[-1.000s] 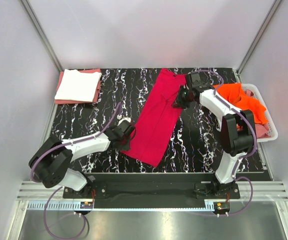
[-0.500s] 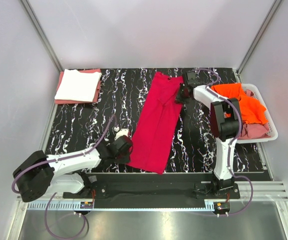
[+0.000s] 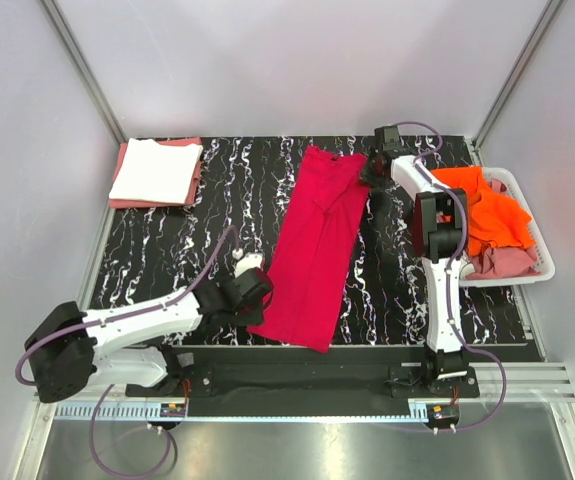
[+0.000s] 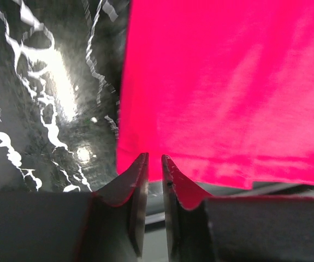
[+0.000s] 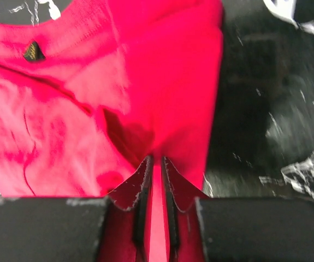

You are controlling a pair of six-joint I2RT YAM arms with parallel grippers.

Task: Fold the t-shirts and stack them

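- Crimson shirt (image 3: pixel 312 245) lies flat on the black marbled table (image 3: pixel 197 230), folded into one long narrow strip. The collar end is far and a little to the right. The hem end is near, close to the table's front edge.
- Right jaws: at the far right corner of the strip, next to the collar. From my right wrist I see both fingertips (image 5: pixel 140 183) drawn almost together, with a band of red cloth running between them. They are clenched on the crimson shirt.
- A small dark neck label (image 5: pixel 32 52) shows on the cloth, up and to the left of that grip.
- Left jaws: low over the table, at the left edge of the strip near the hem end. From my left wrist, the fingertips (image 4: pixel 137 169) stand a thin slit apart, with the tips right at the hem beside a corner of the cloth. I cannot tell whether any cloth is pinched between them.
- Far left corner of the table: a folded white shirt (image 3: pixel 155 170) sits on a folded salmon-pink shirt (image 3: pixel 193 172), well apart from the crimson shirt.
- At the right edge of the table is a white basket (image 3: pixel 542 262). An orange shirt (image 3: pixel 492 215) is heaped in it, with a pink shirt (image 3: pixel 507 262) under the orange one at the near end.
- My right arm runs just beside the basket's left rim.
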